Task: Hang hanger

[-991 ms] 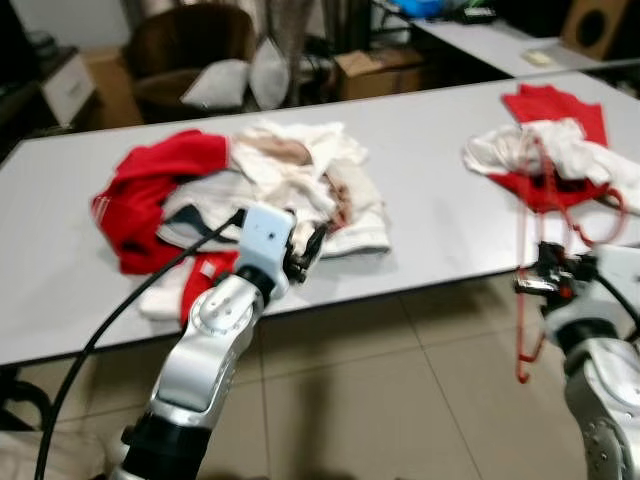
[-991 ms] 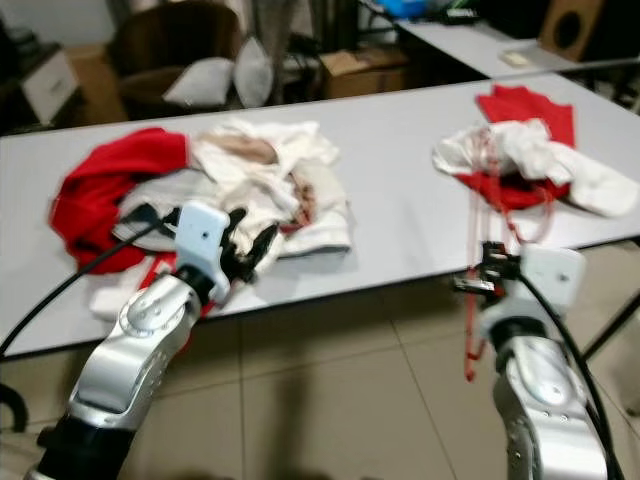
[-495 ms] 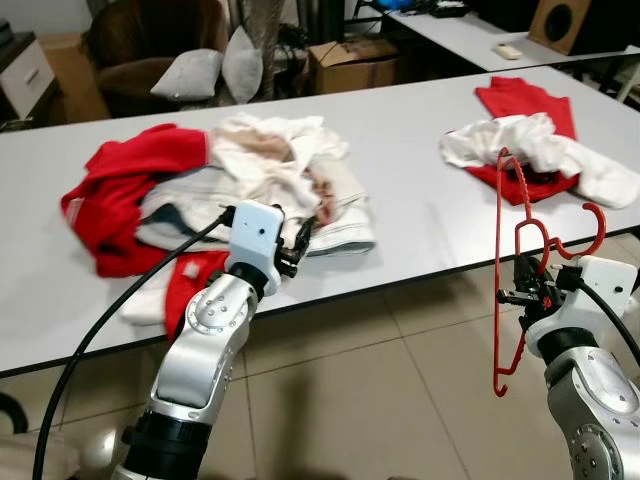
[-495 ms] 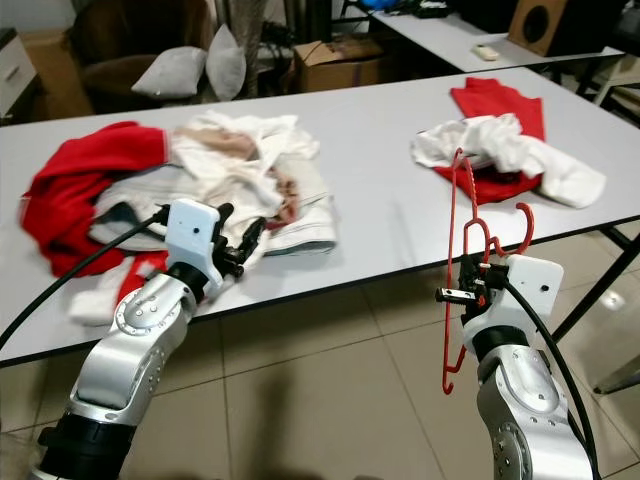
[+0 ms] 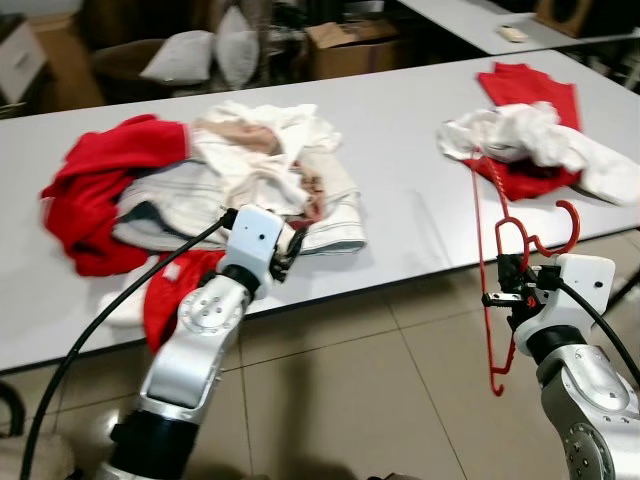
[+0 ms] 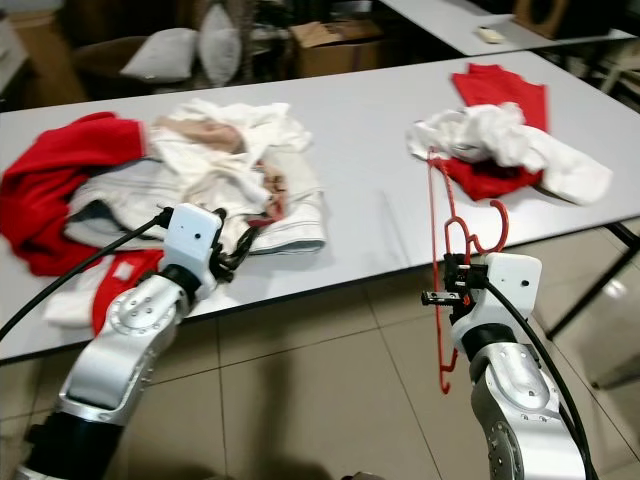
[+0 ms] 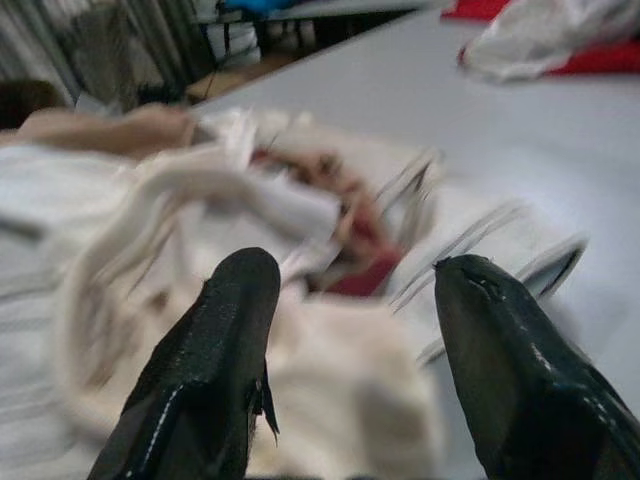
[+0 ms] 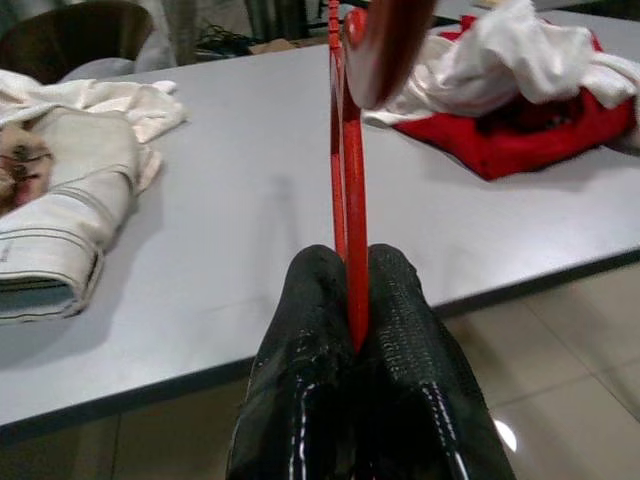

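Right hand (image 8: 350, 320) is clamped on the red hanger (image 5: 500, 270), held upright at the desk (image 5: 420, 200) edge, four o'clock. Left hand (image 7: 345, 300), fingers apart, faces the clothes pile (image 5: 250, 170). No legible writing.

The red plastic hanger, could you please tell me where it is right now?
The red plastic hanger is clamped in the right gripper, held upright off the grey table edge on the robot's right, near the red-and-white clothes pile.

A long grey table (image 5: 400, 150) stands on a floor of beige tiles (image 5: 340, 390). Behind it sit a dark armchair (image 5: 120, 65) with grey cushions (image 5: 185, 55), a cardboard box (image 5: 350, 45), and a second grey table (image 5: 470, 20).
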Controlling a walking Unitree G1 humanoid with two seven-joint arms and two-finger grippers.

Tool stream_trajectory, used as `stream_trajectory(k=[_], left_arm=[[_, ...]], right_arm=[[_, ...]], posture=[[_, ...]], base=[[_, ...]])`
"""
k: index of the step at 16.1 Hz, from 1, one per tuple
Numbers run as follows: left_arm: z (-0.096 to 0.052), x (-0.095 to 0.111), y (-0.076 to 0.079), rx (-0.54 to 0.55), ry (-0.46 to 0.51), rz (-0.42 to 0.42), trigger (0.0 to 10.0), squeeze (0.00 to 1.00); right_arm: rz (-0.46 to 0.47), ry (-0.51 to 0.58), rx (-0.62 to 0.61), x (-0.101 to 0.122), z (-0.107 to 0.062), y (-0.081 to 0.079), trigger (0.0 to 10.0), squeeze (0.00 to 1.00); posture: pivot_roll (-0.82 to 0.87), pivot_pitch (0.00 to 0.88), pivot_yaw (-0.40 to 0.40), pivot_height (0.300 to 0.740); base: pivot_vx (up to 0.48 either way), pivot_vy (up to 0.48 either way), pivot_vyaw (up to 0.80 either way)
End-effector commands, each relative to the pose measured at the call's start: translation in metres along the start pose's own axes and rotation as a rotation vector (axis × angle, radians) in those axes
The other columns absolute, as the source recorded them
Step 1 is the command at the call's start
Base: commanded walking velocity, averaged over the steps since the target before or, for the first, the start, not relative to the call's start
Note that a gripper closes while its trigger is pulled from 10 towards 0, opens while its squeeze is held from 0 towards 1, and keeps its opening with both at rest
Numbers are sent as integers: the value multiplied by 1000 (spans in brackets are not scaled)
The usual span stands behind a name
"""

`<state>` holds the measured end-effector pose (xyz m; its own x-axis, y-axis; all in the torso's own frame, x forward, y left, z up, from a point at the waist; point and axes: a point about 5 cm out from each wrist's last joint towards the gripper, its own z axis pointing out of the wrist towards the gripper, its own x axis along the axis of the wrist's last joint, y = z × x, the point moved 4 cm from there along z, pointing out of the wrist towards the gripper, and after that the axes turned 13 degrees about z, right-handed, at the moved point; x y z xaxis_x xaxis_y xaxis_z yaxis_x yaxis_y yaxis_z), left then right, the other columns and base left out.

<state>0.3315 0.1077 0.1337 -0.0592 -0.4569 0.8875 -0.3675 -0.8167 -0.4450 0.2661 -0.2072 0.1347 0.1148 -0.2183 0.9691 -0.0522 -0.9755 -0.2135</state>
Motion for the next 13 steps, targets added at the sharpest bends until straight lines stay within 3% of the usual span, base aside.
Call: stream_trajectory(k=[1,4,5,6,7,9,10,11,12,13], left_arm=[[1,-5,6,-46,-32,6,10000,957],[0,-10,5,-65,-67,-55,10000,1000],[1,-9,9,-86,-65,-171,10000,1000],[2,-11,12,-113,-89,-180,10000,961],[4,-17,11,-110,-123,-134,10000,0],[8,-24,7,-91,-166,-74,10000,0],[9,-26,6,-84,-179,-65,9059,0],[9,-28,3,-69,-193,-65,3333,0],[9,-30,0,-53,-205,-68,235,0],[10,-31,-1,-43,-212,-61,0,0]], right_arm=[[-12,5,21,3,2,0,10000,0],[-19,-3,29,4,3,2,10000,0],[-20,-9,41,3,4,1,10000,0],[-18,-24,56,1,5,-1,10000,0],[-13,-32,68,0,5,-3,10000,0],[-24,-37,81,-2,7,-7,10000,0],[-24,-37,81,-2,7,-7,10000,0],[-25,-37,81,-2,7,-8,10000,0],[-26,-37,82,-2,8,-8,10000,0],[-25,-36,83,-2,8,-8,10000,0]], posture=[[-56,0,32,740],[-55,0,31,740],[-55,0,28,740],[-51,0,24,740],[-49,0,23,740],[-47,0,23,740],[-47,0,23,740],[-48,0,26,740],[-47,0,26,740],[-46,0,26,740]], base=[[0,0,0],[0,0,0],[0,0,0],[0,0,0],[0,0,0],[0,0,0],[0,0,0],[0,0,0],[0,0,0],[0,0,0]])
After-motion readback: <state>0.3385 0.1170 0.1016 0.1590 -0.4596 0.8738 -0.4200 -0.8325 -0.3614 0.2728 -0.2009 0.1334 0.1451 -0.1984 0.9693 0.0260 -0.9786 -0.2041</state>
